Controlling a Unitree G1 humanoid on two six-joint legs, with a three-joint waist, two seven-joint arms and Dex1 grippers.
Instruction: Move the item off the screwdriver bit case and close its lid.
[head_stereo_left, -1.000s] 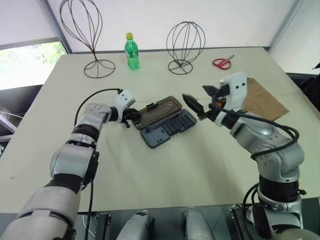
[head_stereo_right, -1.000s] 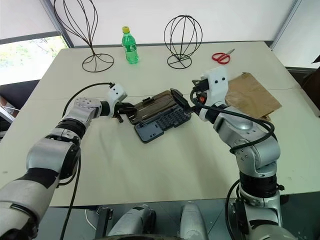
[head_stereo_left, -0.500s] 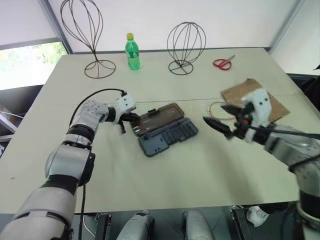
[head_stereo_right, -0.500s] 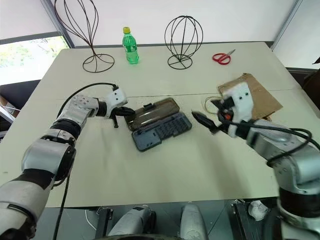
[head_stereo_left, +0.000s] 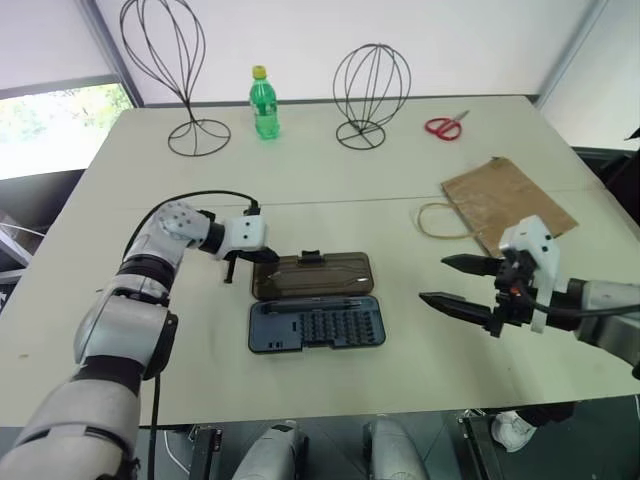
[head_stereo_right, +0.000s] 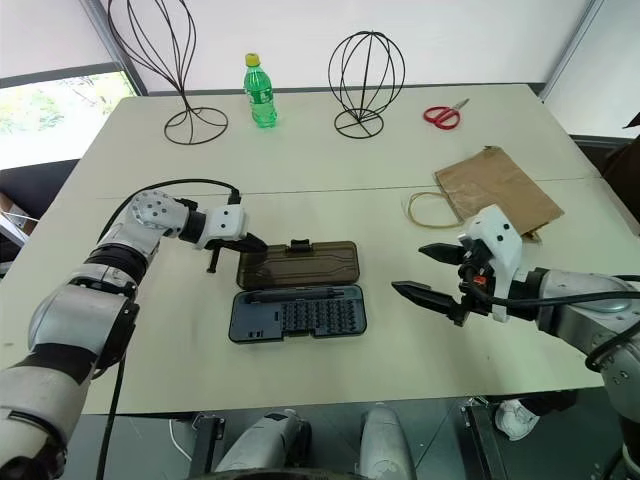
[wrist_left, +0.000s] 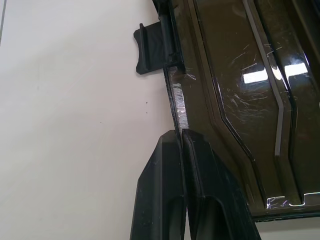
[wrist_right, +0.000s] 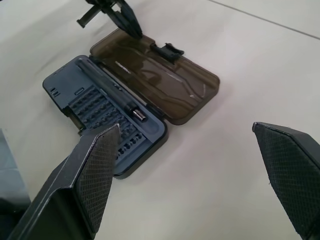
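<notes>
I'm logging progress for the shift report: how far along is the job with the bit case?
Done: nothing lies on the screwdriver bit case; the paper bag sits apart from it on the table. In hand: the left tool pinches the edge of the lid, which lies flat open. The right tool hovers open beside the case. Left: letting go of the lid.

No text, brand, number or sign can be read. Well beyond the screwdriver bit case (head_stereo_left: 315, 323), the green bottle (head_stereo_left: 263, 105) is too small for any print on it to be legible.
</notes>
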